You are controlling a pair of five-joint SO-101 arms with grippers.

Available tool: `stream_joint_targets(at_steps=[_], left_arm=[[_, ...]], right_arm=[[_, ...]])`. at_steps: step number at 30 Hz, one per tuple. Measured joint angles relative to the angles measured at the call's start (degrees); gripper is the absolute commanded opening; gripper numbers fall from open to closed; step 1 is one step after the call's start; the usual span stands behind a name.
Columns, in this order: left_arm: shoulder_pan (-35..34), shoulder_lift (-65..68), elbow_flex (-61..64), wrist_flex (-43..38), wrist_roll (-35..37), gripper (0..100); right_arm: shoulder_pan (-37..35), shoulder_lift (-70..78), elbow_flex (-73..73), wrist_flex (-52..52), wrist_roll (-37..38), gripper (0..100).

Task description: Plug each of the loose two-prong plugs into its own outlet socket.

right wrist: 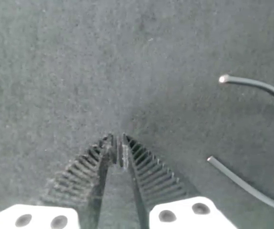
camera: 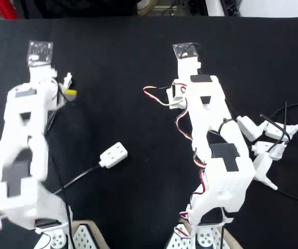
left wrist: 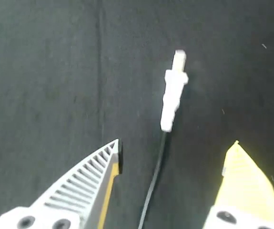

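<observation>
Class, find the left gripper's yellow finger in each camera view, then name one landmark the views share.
High view: the yellow finger sits upper left, beside the left arm.
Left wrist view: it is near the camera, across the open left gripper from the grey ribbed finger, with a white plug beyond.
Right wrist view: the shut right gripper, its ribbed fingers grey, none yellow.
Shared landmark: the black table cover.
</observation>
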Motion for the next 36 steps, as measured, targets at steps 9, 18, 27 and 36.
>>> stream_joint_targets(at_steps=[9,18,27,36], left_arm=[[0.00,27.16,-35.69,15.38,0.00,28],[1.49,44.31,-65.49,40.88,0.26,4],[5.89,48.70,-90.55,61.45,0.26,3],[13.98,45.01,-84.13,64.44,-2.55,3]], right_arm=[[0.00,0.00,0.00,0.00,0.00,1.2],[0.00,0.00,0.00,0.00,0.00,1.2],[0.00,0.00,0.00,0.00,0.00,1.2],[1.93,0.00,0.00,0.44,0.09,1.2]])
